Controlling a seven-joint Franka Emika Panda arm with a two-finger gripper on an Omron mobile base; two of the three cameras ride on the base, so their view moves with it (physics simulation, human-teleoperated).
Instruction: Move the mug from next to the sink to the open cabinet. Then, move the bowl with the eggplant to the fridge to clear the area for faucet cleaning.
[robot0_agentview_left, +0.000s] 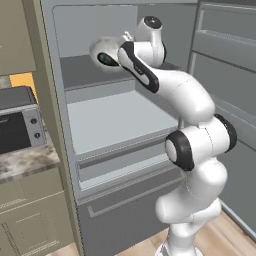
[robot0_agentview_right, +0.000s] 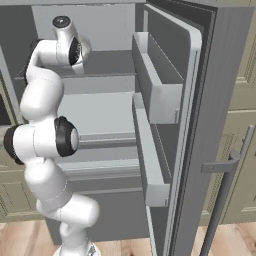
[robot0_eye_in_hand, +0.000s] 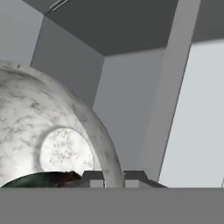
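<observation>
A: On the far left of the left base view a toaster oven (robot0_agentview_left: 17, 125) sits on the marbled counter (robot0_agentview_left: 27, 162), well apart from the work. Right of it the fridge (robot0_agentview_left: 120, 120) stands open, and the arm reaches in at the height of its upper shelf (robot0_agentview_left: 82, 70).

B: And the bowl (robot0_eye_in_hand: 48, 127)? In the hand view it fills the left half, its rim running down between the two finger tips (robot0_eye_in_hand: 92, 177), with the eggplant (robot0_eye_in_hand: 41, 180) lying dark at the bottom of it.

A: So the gripper (robot0_eye_in_hand: 113, 179) looks clamped on the bowl's rim, one tip inside and one outside. In the left base view the bowl (robot0_agentview_left: 106, 52) shows as a pale disc at the hand, over that shelf.

B: Whether it is resting on the shelf or hanging above it cannot be told. That is the risk: letting go too high would drop it, and a bowl held by one edge may tip and roll the eggplant out.

A: Further right, the door (robot0_agentview_right: 170, 115) with its bins is swung wide, so it should not interfere.
</observation>
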